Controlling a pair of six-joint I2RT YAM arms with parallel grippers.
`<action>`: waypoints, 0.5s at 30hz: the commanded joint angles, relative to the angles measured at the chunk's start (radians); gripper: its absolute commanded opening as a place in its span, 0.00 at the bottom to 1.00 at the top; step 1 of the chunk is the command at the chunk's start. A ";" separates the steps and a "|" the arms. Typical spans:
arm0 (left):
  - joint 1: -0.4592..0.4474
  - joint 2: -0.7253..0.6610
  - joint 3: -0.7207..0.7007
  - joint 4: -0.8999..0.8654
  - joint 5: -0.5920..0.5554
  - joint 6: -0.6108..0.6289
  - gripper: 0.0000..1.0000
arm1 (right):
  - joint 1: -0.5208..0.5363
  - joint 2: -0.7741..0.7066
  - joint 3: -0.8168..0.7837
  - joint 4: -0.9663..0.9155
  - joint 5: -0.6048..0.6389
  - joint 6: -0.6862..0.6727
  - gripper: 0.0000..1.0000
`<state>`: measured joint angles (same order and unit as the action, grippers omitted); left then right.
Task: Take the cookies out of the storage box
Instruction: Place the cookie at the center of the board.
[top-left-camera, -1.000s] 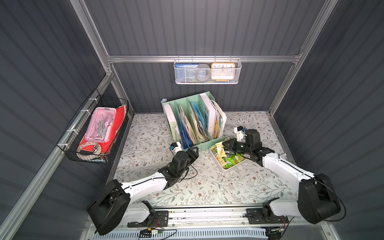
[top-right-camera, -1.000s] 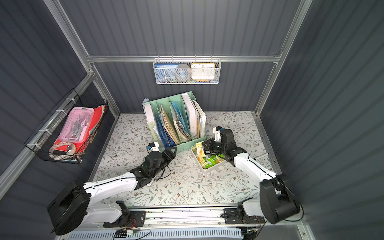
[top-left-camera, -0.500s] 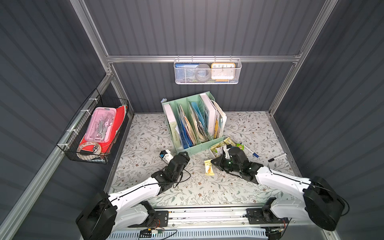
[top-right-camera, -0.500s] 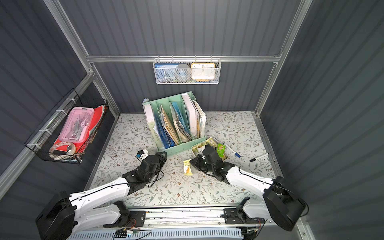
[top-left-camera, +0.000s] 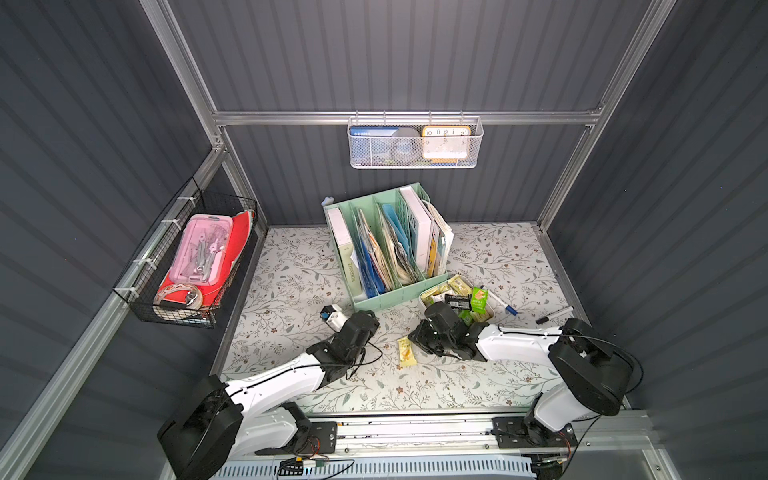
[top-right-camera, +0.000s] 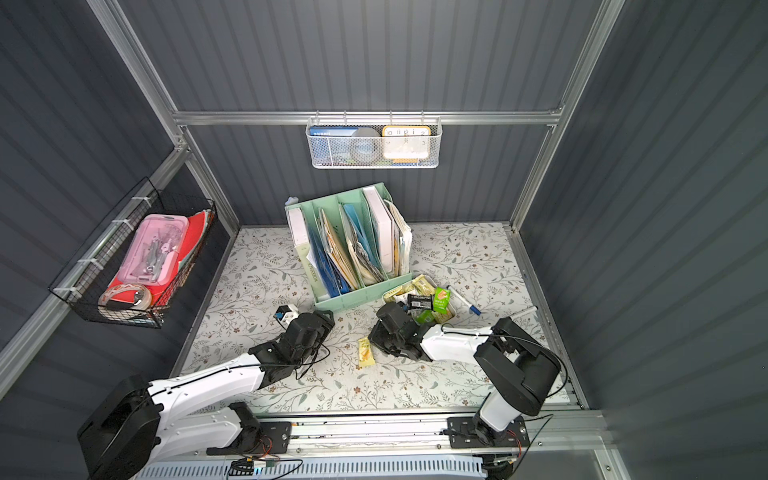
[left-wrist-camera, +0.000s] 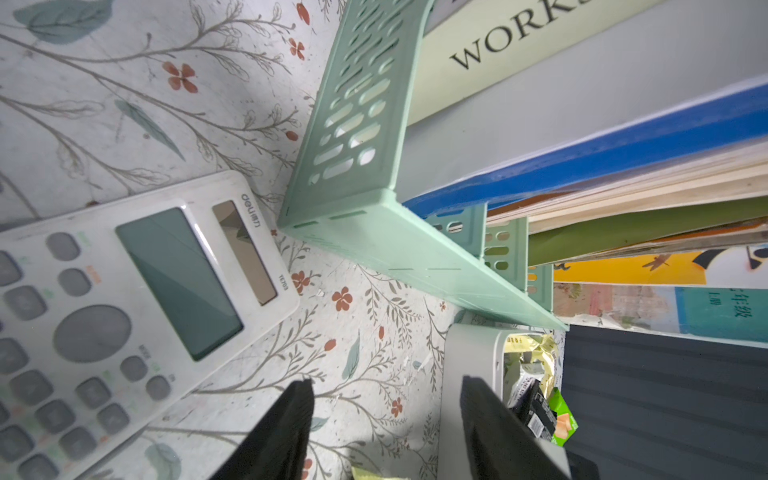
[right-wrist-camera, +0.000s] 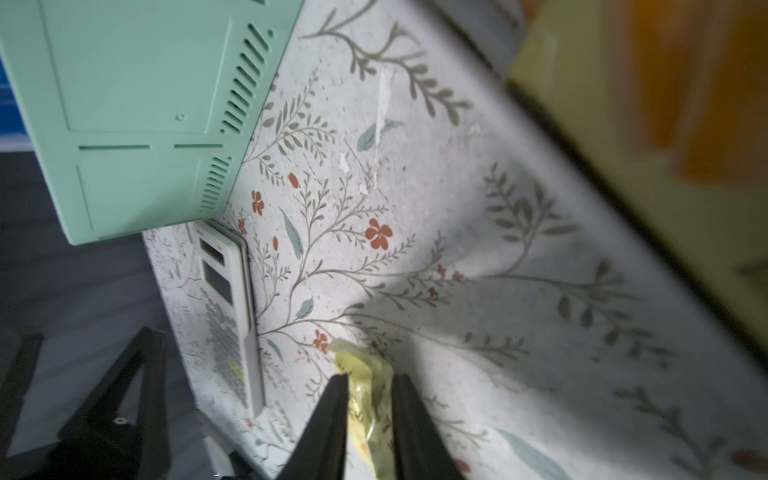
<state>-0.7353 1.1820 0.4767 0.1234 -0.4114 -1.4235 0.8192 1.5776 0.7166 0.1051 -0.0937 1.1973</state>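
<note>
**Ana:** Where was the yellow cookie packet (top-left-camera: 406, 352)?

**Ben:** It lay flat on the floral mat (top-left-camera: 291, 270), just below the centre of both top views and apart from the storage box (left-wrist-camera: 469, 357). The right gripper (right-wrist-camera: 370, 378) had its jaws narrowly parted on either side of the packet. Whether they pinched it or had let go could not be told.

**Ana:** Why there?

**Ben:** Probably as open ground for unloading. The box sat right of centre, just beside the front of the mint green file organiser (top-left-camera: 386, 291), with the other cookies (top-left-camera: 457, 299) heaped inside.

**Ana:** And the left gripper (left-wrist-camera: 386, 380)?

**Ben:** Its jaws stood apart and empty, low over the mat. The white calculator (left-wrist-camera: 137, 291) was on one side and the box wall on the other, which likely kept it out of the right arm's path.
</note>
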 joint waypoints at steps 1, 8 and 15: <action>-0.004 0.018 0.029 -0.005 0.019 0.041 0.61 | 0.003 -0.063 0.042 -0.113 0.094 -0.069 0.34; -0.004 0.058 0.036 0.131 0.101 0.160 0.59 | -0.073 -0.308 0.048 -0.301 0.279 -0.278 0.38; -0.003 0.131 0.043 0.296 0.154 0.222 0.58 | -0.438 -0.429 0.056 -0.314 0.088 -0.343 0.32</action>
<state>-0.7353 1.2873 0.4957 0.3218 -0.2939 -1.2652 0.4660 1.1336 0.7586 -0.1501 0.0715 0.9169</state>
